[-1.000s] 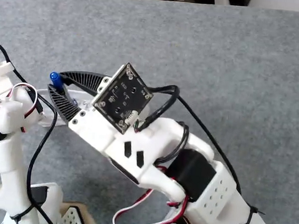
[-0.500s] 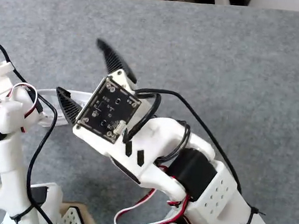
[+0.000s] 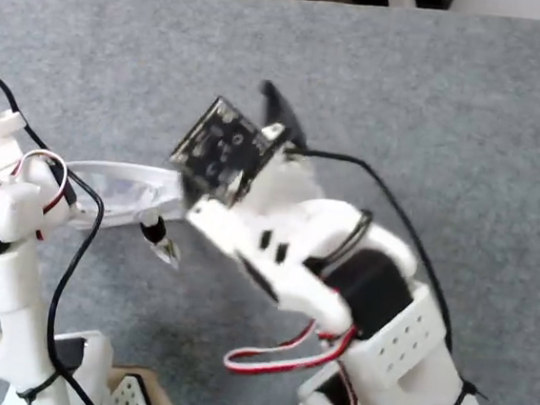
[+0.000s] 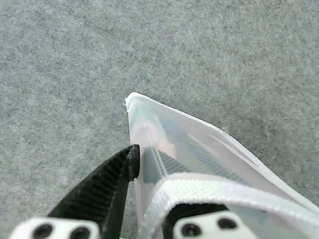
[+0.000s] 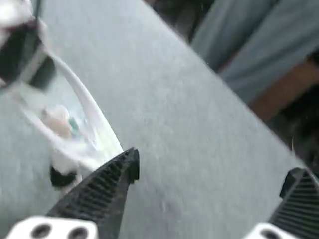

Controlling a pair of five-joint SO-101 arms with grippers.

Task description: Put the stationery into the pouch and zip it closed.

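Now | left jaws are clamping pouch (image 4: 199, 149) rim | right jaws are gaping beside it | probably limp, slick: grip seam.

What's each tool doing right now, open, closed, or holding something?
Left tool: closed on the pouch, gripping its edge.
Right tool: open wide, holding nothing.
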